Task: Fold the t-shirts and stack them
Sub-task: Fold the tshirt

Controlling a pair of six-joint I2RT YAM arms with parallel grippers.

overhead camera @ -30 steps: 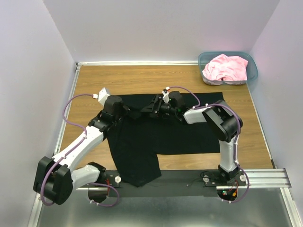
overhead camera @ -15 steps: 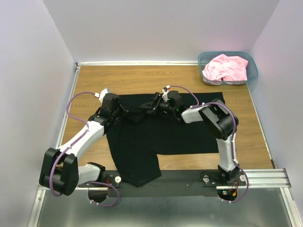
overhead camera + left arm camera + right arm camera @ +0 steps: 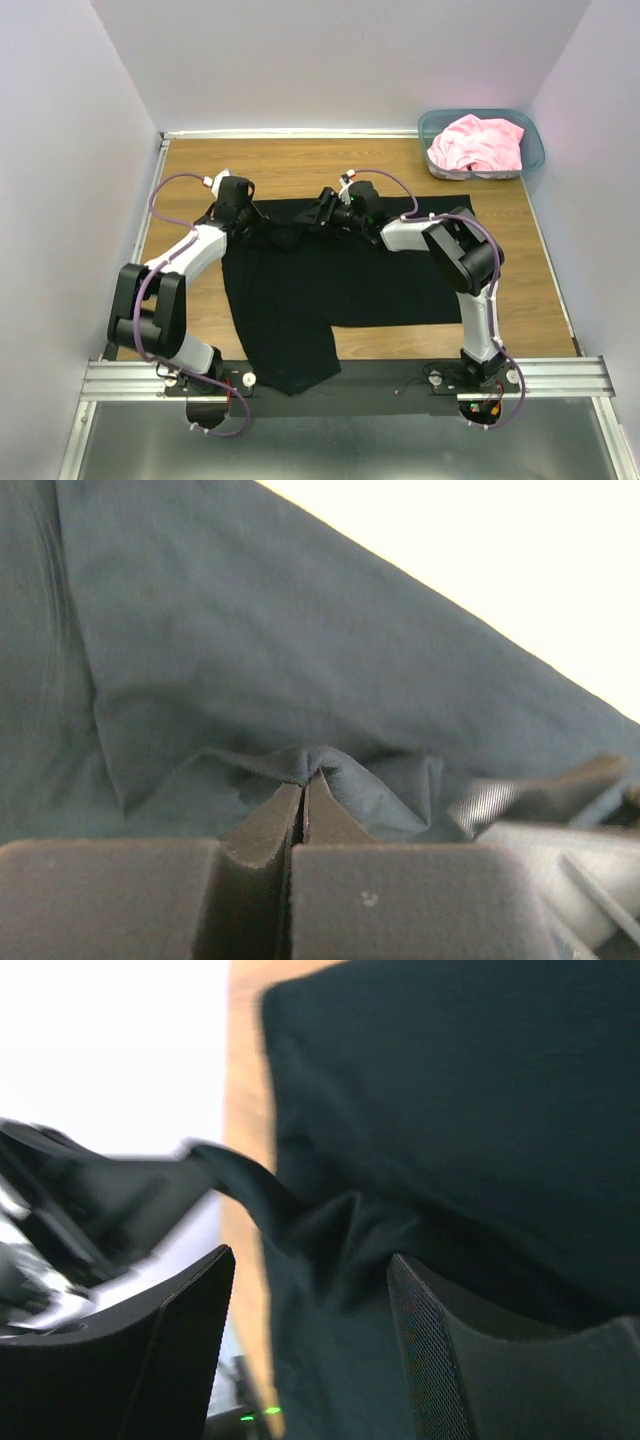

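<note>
The black t-shirt [image 3: 340, 280] lies spread on the wooden table, one part hanging over the near edge. My left gripper [image 3: 262, 222] is at its far left corner, shut on a small raised fold of the black cloth [image 3: 303, 780]. My right gripper [image 3: 318, 216] hovers over the shirt's far edge near the middle, pointing left toward the left gripper. It is open [image 3: 310, 1257], with a rumpled ridge of black cloth [image 3: 450, 1110] below and between its fingers, not pinched. The pink t-shirt [image 3: 478, 143] lies bunched in the bin.
The teal plastic bin [image 3: 535, 150] stands in the back right corner. Bare wood [image 3: 300, 165] shows behind the black shirt and along its left and right sides. Walls close in the table on three sides. A metal rail [image 3: 560, 375] runs along the near edge.
My left gripper has moved toward the back of the table, drawing the pinched fold with it. My right gripper has shifted back, and its jaws have narrowed a little.
</note>
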